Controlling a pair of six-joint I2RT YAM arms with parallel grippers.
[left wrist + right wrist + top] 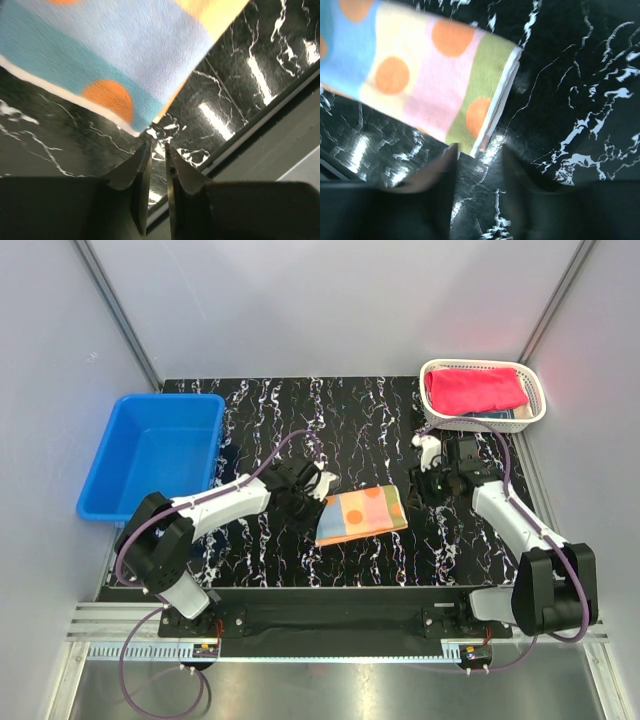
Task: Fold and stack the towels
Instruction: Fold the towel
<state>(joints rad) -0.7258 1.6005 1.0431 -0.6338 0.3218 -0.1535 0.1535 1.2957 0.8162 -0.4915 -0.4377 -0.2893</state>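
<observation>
A folded towel (362,515) with pastel stripes and orange dots lies flat in the middle of the black marble table (250,410). My left gripper (322,485) hovers just off its left edge. Its jaws stand a narrow gap apart with nothing between them (157,145), and the towel's corner (125,55) lies just ahead. My right gripper (417,488) sits off the towel's right edge, open and empty (477,150), beside the towel's white-hemmed end (420,75). A pink-red towel (475,390) lies in the white basket (535,392) at the back right.
A blue plastic bin (170,398) stands at the back left of the table. A bluish cloth edge (497,415) shows under the pink-red towel in the basket. Grey walls close in on both sides. A metal rail (320,645) runs along the near edge.
</observation>
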